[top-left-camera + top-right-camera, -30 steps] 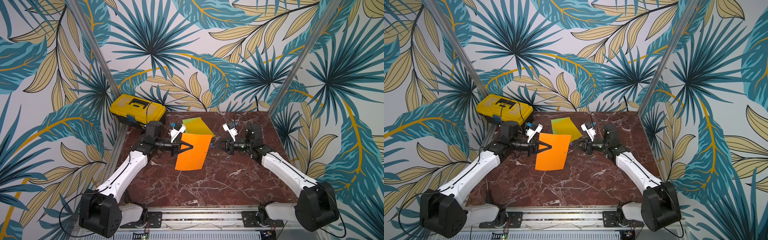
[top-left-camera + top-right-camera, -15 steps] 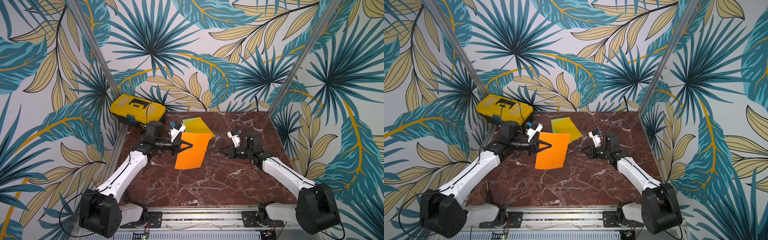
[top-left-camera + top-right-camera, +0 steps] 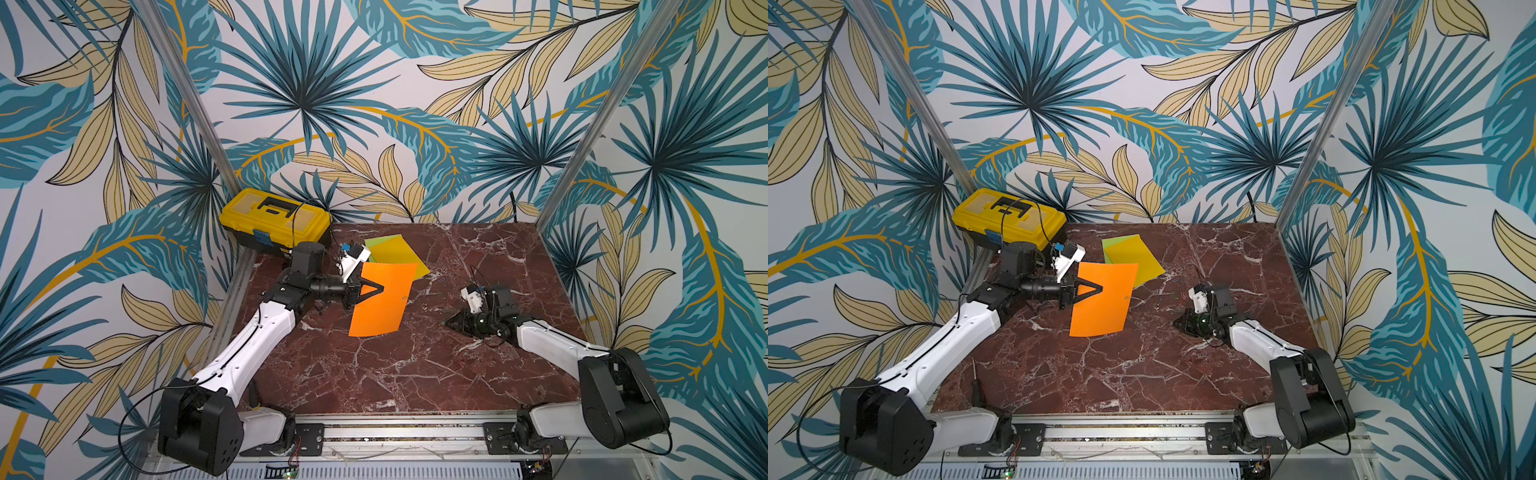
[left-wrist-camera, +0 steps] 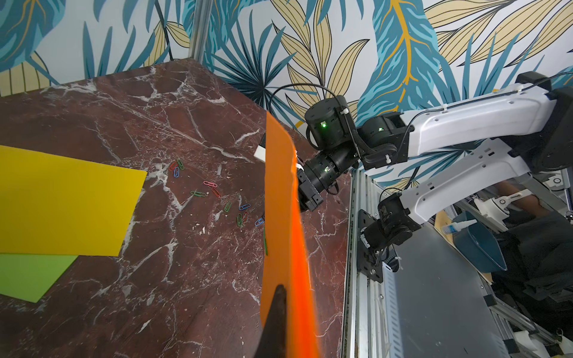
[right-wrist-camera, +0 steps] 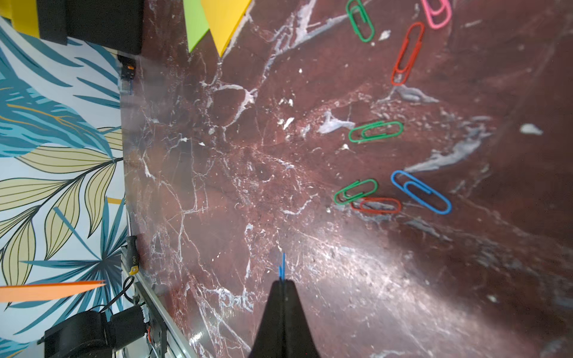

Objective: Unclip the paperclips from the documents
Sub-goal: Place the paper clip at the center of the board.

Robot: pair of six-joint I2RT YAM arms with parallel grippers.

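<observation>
Right end effector withdrawn from the orange sheet and lowered toward the surface; left end effector clamped on the sheet.

One second ago the right end effector sat at the sheet's edge facing the right arm; it is now well apart from the sheet, low over the surface, with its jaws together on a blue paperclip that protrudes from the tips. The left end effector remains where it was, holding the orange sheet upright and clear of the surface. One small clip stays on that sheet's edge. Loose paperclips lie on the surface between the arms. The yellow sheet lies flat over the green sheet behind the orange one, both unchanged.
</observation>
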